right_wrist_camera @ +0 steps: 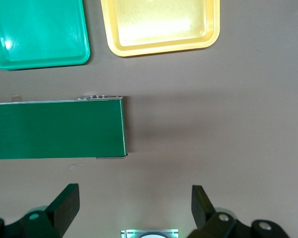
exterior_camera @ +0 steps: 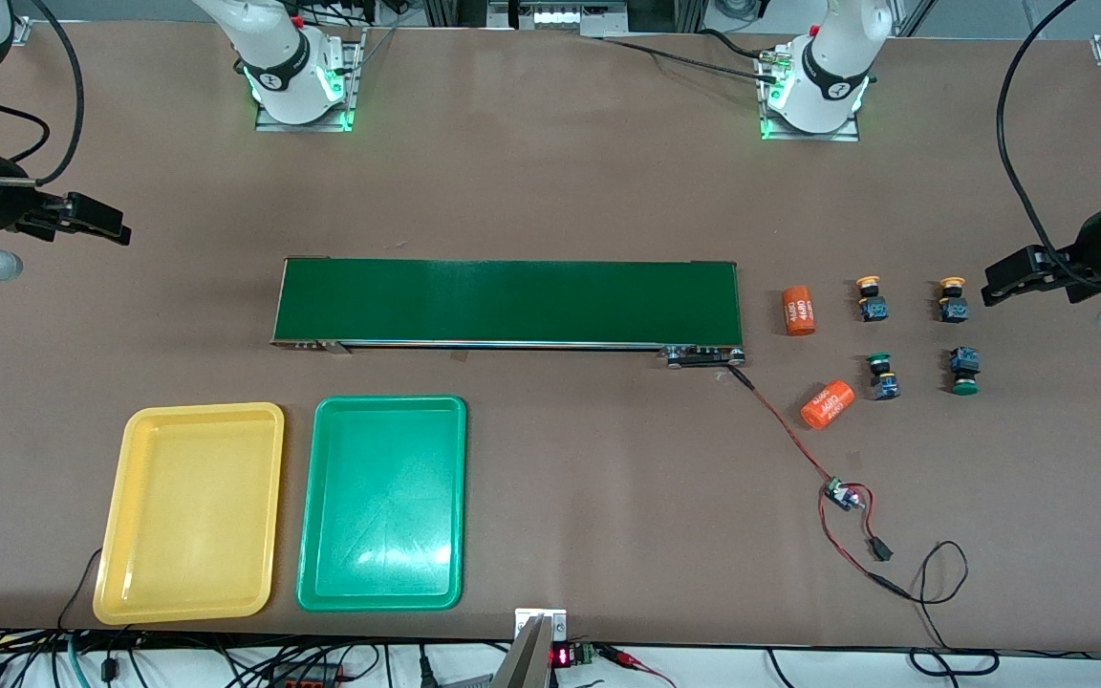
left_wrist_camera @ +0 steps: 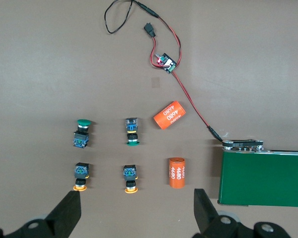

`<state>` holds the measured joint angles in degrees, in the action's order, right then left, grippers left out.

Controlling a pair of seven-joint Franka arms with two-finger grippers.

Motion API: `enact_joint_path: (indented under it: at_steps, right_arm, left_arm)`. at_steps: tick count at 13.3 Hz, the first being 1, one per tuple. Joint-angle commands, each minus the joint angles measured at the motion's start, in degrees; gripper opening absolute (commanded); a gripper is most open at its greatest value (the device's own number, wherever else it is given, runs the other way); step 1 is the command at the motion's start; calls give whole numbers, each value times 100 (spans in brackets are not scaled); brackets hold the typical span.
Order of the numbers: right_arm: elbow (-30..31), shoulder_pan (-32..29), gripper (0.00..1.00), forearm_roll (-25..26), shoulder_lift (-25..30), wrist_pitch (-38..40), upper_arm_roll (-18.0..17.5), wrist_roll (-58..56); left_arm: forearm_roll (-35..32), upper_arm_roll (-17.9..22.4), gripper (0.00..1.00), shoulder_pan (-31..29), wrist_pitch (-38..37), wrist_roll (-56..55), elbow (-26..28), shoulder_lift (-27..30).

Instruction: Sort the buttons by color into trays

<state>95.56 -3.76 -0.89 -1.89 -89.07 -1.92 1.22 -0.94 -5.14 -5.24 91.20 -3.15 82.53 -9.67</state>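
At surface's 3 o'clock end, four buttons (exterior_camera: 873, 296) lie unsorted, trays (exterior_camera: 190, 511) bare; left tool (exterior_camera: 998, 285) and right tool (exterior_camera: 97, 222) both released, so first pick needs a descent onto one cap.

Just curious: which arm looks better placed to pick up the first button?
Probably the left: its open tool hangs beside the four buttons, while the right tool waits at the conveyor's far end.

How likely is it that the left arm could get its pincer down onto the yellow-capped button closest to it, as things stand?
Probably yes. The left pincer hangs open beside that yellow-capped button, at the left arm's end of the table. Only bare table lies between them, and the neighbouring buttons stand well apart.
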Motion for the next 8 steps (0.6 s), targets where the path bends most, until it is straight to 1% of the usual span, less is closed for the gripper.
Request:
enact_joint_path:
  at_steps: [1, 3, 6, 8]
  right_arm:
    - [16, -19, 100, -34, 31, 30, -1, 10]
    - [16, -19, 100, -34, 31, 30, -1, 10]
    - [16, -19, 100, -34, 31, 30, -1, 18]
    - [16, -19, 100, -34, 31, 30, -1, 10]
  left_arm:
    - [85, 13, 100, -21, -102, 42, 26, 106]
    - [163, 4, 100, -12, -32, 25, -52, 62]
    - [217, -5, 100, 6, -58, 7, 8, 18]
    - [182, -5, 100, -4, -84, 77, 18, -244]
